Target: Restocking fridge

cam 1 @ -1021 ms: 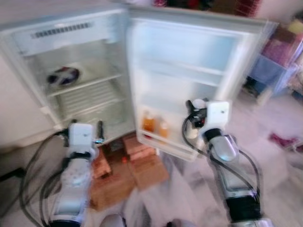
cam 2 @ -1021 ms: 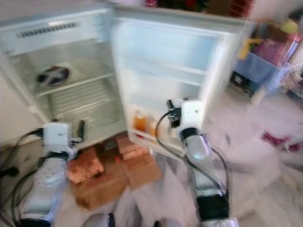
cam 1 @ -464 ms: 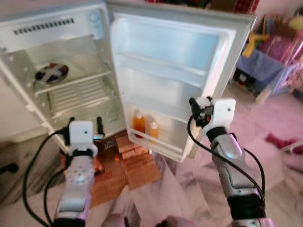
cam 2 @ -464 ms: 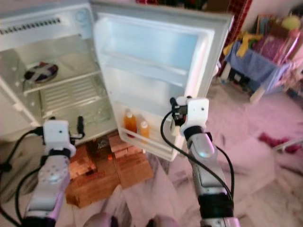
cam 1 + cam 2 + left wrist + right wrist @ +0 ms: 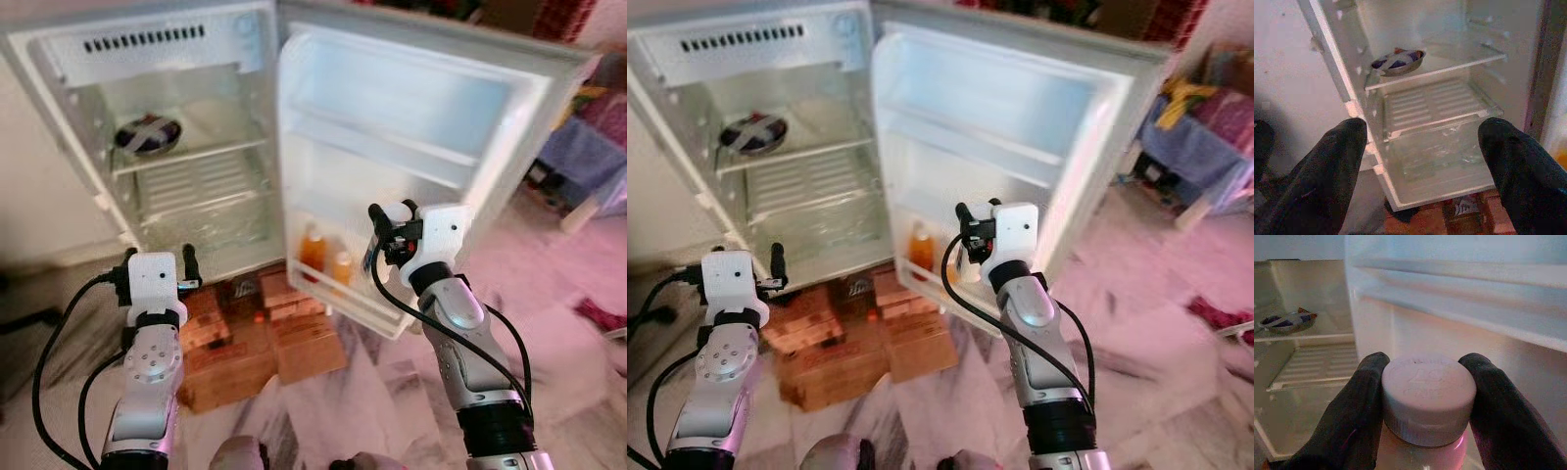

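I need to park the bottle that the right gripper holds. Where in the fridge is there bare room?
The right gripper is shut on the white-capped bottle. The upper door shelf is bare, as is the wire shelf under the bowl. The bottom door rack already holds two orange bottles at its hinge end.

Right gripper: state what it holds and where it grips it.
The right gripper holds a white-capped bottle, its two black fingers clamped on either side of the cap.
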Tool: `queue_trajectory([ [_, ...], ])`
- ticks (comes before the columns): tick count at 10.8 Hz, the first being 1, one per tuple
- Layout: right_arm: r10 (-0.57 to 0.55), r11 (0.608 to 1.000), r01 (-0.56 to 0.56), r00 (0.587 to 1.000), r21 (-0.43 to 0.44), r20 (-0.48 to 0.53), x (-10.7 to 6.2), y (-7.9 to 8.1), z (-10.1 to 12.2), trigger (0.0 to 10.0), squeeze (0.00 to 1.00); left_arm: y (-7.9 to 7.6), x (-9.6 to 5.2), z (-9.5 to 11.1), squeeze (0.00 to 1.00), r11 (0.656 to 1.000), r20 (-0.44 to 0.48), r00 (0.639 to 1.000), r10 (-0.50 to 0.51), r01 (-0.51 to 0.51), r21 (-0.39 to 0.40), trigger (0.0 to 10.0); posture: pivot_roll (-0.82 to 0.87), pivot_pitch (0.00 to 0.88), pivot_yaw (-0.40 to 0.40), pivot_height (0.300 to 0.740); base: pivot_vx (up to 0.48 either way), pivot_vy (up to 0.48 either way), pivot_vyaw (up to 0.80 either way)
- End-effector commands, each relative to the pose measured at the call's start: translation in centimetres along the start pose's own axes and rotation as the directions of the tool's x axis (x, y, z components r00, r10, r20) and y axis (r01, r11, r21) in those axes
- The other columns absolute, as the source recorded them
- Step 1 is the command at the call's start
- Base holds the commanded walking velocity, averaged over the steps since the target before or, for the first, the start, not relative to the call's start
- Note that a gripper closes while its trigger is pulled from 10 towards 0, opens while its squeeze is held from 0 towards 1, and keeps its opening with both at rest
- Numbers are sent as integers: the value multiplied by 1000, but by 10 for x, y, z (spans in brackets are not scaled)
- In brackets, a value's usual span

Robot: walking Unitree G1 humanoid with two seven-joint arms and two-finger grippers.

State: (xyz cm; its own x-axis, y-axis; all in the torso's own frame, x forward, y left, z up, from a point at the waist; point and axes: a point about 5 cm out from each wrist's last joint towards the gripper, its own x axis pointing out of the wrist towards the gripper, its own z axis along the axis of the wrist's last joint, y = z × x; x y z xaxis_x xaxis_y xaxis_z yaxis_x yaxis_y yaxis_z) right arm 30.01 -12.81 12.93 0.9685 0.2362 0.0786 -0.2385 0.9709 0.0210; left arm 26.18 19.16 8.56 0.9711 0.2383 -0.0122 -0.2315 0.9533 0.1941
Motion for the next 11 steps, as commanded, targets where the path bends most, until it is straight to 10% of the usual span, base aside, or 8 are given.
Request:
queue_trajectory([
  [1, 9, 1000, -8, 999, -7, 33, 2, 1, 8, 10000, 0, 0, 0, -3, 0, 1000, -16, 1000, -4, 4, 3, 10000, 66, 48, -21, 740, 0, 0, 0],
  [11, 16, 1000, -16, 999, -3, 30, 0, 1, 7, 10000, 0, -4, -2, 3, 0, 999, 23, 998, -53, 53, 8, 10000, 62, 51, -19, 740, 203, 97, 0],
])
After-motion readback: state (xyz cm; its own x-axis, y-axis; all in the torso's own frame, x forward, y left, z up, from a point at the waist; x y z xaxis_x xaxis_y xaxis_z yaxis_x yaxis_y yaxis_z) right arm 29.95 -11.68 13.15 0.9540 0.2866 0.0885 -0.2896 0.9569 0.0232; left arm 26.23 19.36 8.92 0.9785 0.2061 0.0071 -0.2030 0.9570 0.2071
